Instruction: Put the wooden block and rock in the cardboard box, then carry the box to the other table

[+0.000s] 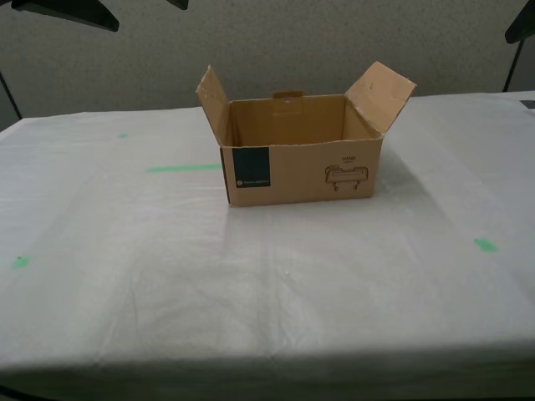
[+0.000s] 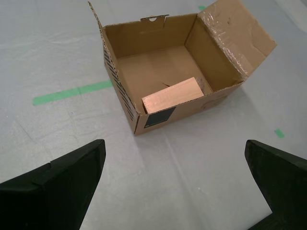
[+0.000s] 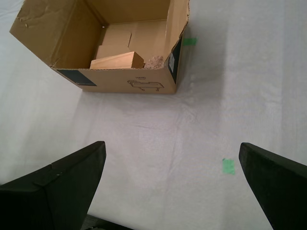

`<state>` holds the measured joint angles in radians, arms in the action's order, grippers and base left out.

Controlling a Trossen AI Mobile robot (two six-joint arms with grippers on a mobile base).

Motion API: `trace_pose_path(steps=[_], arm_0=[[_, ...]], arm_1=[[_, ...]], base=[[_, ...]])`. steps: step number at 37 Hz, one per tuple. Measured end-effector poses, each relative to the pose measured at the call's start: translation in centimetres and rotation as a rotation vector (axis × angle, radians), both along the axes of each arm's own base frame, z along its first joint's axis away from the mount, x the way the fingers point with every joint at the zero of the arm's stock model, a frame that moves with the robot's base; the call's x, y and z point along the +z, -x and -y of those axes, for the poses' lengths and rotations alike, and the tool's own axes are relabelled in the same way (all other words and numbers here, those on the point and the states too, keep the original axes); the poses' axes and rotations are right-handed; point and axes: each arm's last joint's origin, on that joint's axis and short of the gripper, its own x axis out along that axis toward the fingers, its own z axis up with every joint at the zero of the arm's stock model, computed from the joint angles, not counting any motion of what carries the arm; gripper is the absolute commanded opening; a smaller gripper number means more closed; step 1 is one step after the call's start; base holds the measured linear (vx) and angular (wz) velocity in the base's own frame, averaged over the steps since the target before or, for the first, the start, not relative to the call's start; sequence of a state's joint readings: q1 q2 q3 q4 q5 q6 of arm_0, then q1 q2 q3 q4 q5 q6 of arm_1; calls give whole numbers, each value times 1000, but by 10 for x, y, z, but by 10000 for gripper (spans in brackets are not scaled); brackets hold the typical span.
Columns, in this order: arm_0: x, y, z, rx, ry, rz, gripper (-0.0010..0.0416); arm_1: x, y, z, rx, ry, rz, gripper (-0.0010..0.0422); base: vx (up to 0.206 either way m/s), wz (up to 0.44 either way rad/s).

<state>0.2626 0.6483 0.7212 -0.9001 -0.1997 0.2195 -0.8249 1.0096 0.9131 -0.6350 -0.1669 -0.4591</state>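
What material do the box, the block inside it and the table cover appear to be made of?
The cardboard box: brown corrugated cardboard, matte; creased flaps show it. The wooden block: pale, apparently unfinished wood with faint grain lines. The table cover: probably thin whitish fabric or paper, judging by its wrinkles; I cannot tell which.

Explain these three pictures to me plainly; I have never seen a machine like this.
This is a wheeled robot with two arms. One picture comes from a camera on its body; the other two look along each arm's tool. My first tool and my second tool are the black prongs at the picture edges, open and holding nothing. On the table, with its wrinkled whitish cover and green tape marks, stands the cardboard box, flaps open. Inside lie the wooden block and, beside it, the rock.
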Motion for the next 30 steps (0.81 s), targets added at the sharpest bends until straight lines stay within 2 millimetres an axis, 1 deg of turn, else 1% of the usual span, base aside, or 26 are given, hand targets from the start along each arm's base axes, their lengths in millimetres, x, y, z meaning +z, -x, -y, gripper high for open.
trace_pose_path(steps=[7,10,17,22,26,30], arm_0=[[0,0,0,0,0,0,388],[0,0,0,0,0,0,388],[0,0,0,1,0,0,388],[0,0,0,0,0,0,388],[0,0,0,1,0,0,388],[0,0,0,0,0,0,388]], arm_1=[[-1,0,1,0,-2,-2,398],[-4,-3,4,0,-17,-15,398],[-23,-17,19,-2,-93,-86,398],[-32,-20,22,-2,-119,-110,398],[-31,-18,20,-2,-114,-105,398],[-24,-14,16,-2,-88,-81,398]], base=[[0,0],[0,0],[0,0],[0,0],[0,0],[0,0]])
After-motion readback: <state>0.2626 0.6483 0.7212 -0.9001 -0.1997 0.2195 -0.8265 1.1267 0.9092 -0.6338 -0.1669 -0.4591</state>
